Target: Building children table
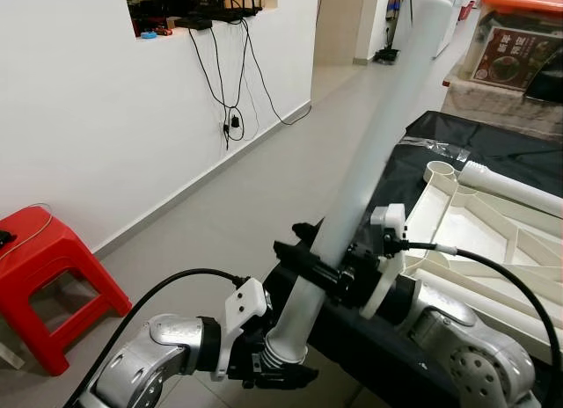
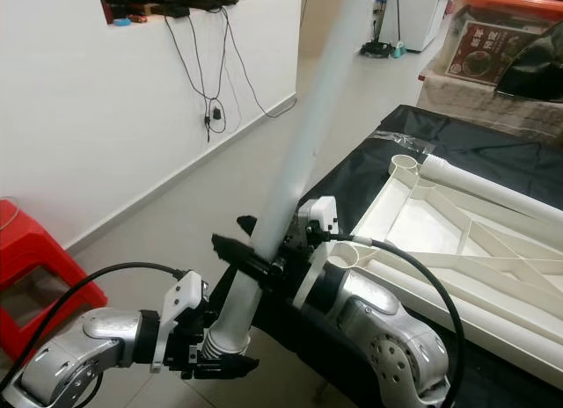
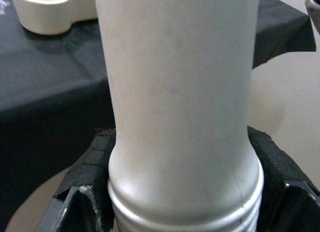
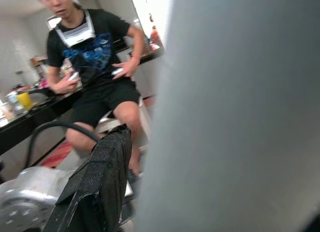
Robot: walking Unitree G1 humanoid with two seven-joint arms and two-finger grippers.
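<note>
1. Held aloft and tilted: one long white plastic table leg, a round tube [image 1: 387, 135], ribbed at its lower end, rising from beside the near edge of the black cloth up toward the far room.
2. Clamped round that ribbed lower end: left gripper [image 1: 280, 362], both black padded fingers [image 3: 90, 164] pressed against the tube's sides, seen close in the left wrist view.
3. Higher on the same tube, pinching it at about its lower third: right gripper [image 1: 312, 254], one black finger [image 4: 97, 187] flat against the tube.
4. Lying upside down on the black cloth [image 1: 493, 149]: one white plastic tabletop with ribbed underside [image 1: 493, 241], a round empty socket [image 1: 440, 171] at its far corner.
5. Lying along the tabletop's far edge: a second white tube leg [image 1: 515, 186].
6. Against the white wall: one red plastic stool [image 1: 44, 276]; black cables [image 1: 230, 83] hanging from the wall niche.
7. In the right wrist view: one seated person in a dark shirt [image 4: 95, 72], an object in each hand.
</note>
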